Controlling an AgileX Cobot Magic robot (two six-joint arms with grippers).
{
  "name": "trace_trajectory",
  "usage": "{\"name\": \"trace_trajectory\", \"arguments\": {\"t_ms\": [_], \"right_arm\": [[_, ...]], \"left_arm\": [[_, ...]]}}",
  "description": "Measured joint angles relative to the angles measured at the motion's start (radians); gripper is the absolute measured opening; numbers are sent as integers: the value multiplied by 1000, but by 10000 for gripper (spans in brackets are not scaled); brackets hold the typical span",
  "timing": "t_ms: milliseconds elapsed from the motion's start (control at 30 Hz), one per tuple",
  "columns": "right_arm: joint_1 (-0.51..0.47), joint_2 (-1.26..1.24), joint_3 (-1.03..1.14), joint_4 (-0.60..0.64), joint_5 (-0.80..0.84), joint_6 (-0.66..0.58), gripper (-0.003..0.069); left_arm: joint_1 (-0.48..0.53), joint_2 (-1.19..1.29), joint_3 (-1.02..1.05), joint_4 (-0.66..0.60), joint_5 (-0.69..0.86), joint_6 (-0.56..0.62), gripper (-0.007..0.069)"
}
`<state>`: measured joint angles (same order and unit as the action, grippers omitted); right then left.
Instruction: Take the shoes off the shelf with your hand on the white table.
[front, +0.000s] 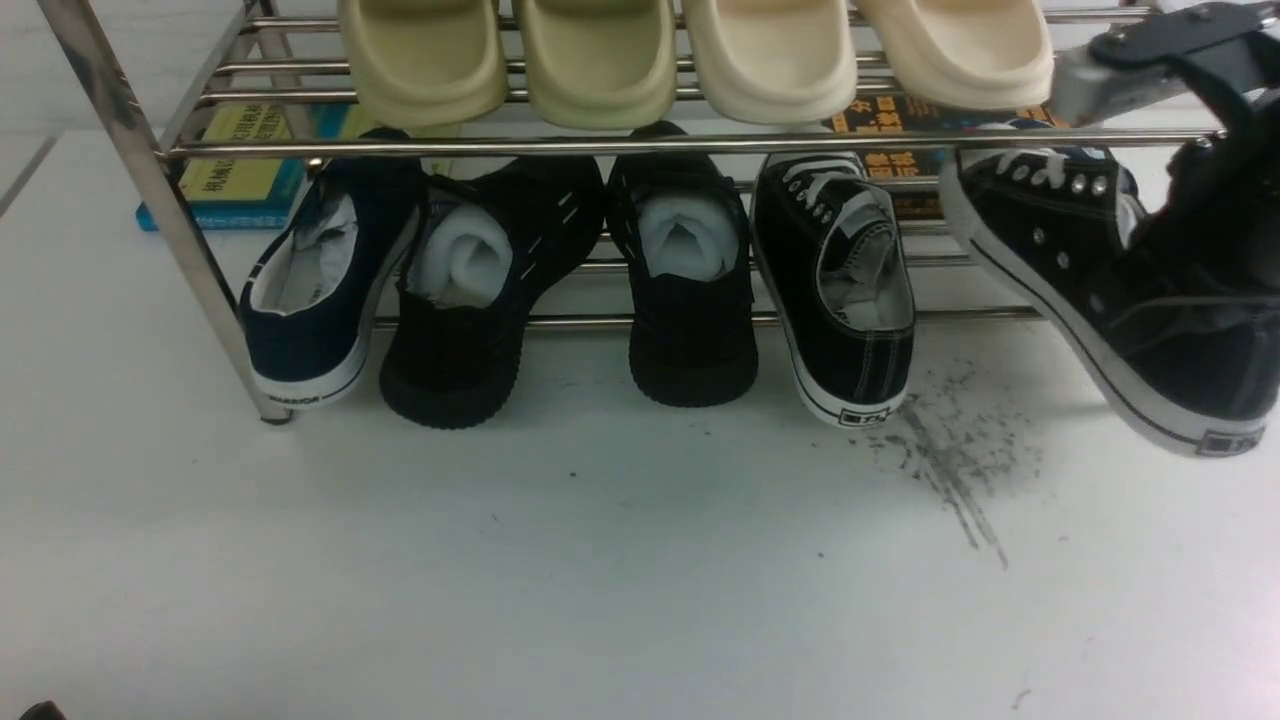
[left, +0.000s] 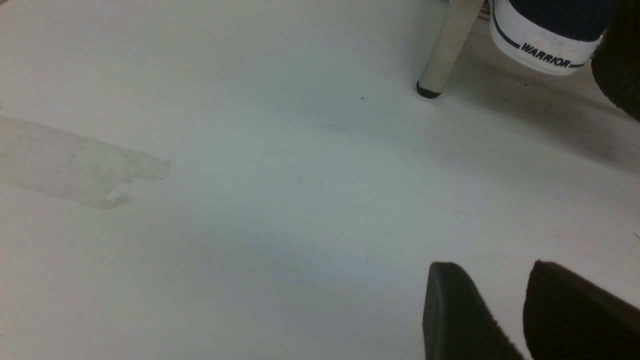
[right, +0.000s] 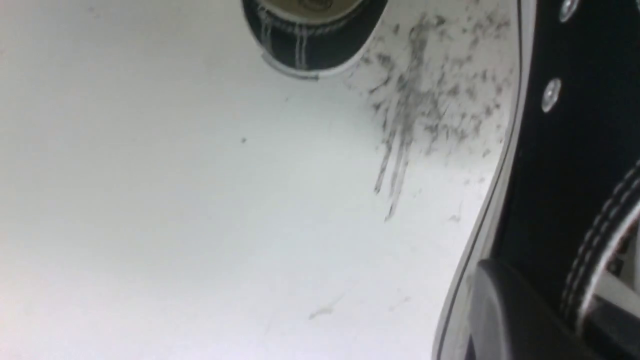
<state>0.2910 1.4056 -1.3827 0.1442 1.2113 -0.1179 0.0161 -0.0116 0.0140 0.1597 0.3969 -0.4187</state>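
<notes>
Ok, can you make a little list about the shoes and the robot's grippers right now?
right gripper: shut on the held sneaker, at its collar
held sneaker: black canvas, white laces, tilted with heel lower than toe, at the right end of the shelf
second sneaker: leaning on the shelf's lower rods, heel toward the camera
left gripper: open, holding nothing, over the white table
top tier: four cream slippers

"WARRIOR" on white heel of navy shoe (left: 545, 50). Heel tags on sneakers (front: 850, 330), book (front: 235, 165) cover: print illegible.
</notes>
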Motion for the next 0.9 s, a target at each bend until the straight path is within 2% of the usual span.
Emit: {"name": "trace_trajectory", "arguments": {"t_ms": [67, 200, 367, 433, 533, 600, 633, 667, 733, 900], "right_arm": [[0, -51, 0, 44, 53, 14, 8], [7, -162, 28, 111, 55, 69, 10], [62, -319, 152, 107, 51, 158, 10], [108, -381, 230, 112, 52, 211, 10], [233, -439, 394, 128, 53, 324, 13], [272, -439, 430, 134, 52, 349, 13], [346, -431, 485, 138, 46, 391, 13], [354, -430, 490, 139, 44, 395, 13], [461, -396, 526, 139, -8, 451, 13], [592, -273, 530, 69, -162, 546, 14]], "left_arm": [[0, 0, 0, 0, 0, 0, 243], [0, 0, 0, 0, 0, 0, 243], [0, 0, 0, 0, 0, 0, 243], [0, 0, 0, 0, 0, 0, 243], [0, 0, 0, 0, 0, 0, 243], [0, 0, 0, 0, 0, 0, 243], [0, 0, 0, 0, 0, 0, 243], [0, 0, 0, 0, 0, 0, 243], [0, 0, 0, 0, 0, 0, 243], [0, 0, 0, 0, 0, 0, 243]]}}
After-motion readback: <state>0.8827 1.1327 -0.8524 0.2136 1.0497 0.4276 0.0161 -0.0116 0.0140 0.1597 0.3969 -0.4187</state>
